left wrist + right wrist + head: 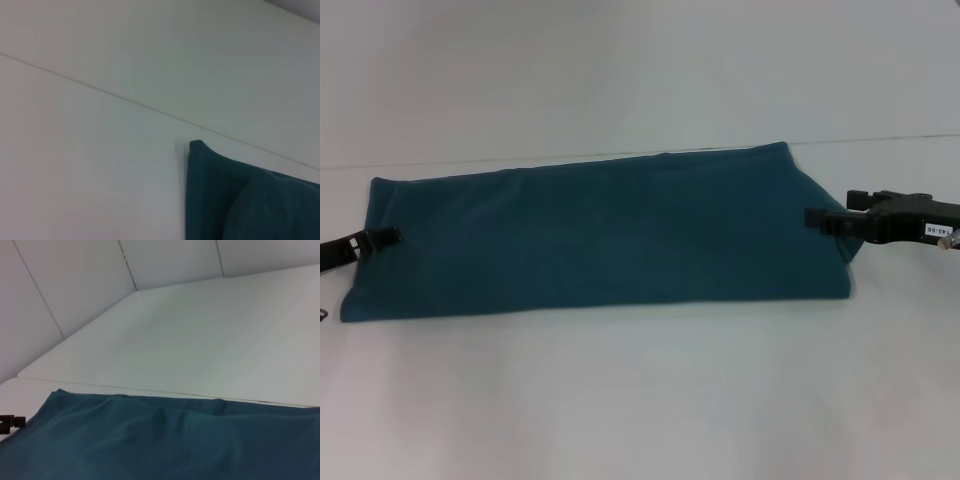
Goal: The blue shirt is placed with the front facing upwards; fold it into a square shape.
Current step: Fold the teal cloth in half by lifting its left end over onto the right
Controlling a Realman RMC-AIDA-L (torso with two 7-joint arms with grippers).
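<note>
The blue shirt lies on the white table as one long band running left to right, plain side up, with no lettering showing. My left gripper sits at the middle of the band's left end, touching its edge. My right gripper meets the middle of the right end. The left wrist view shows one corner of the shirt on the table. The right wrist view looks along the shirt toward the far left gripper.
A thin seam crosses the table just behind the shirt. Bare white tabletop lies in front of the band and behind it. White wall panels rise beyond the table's far edge.
</note>
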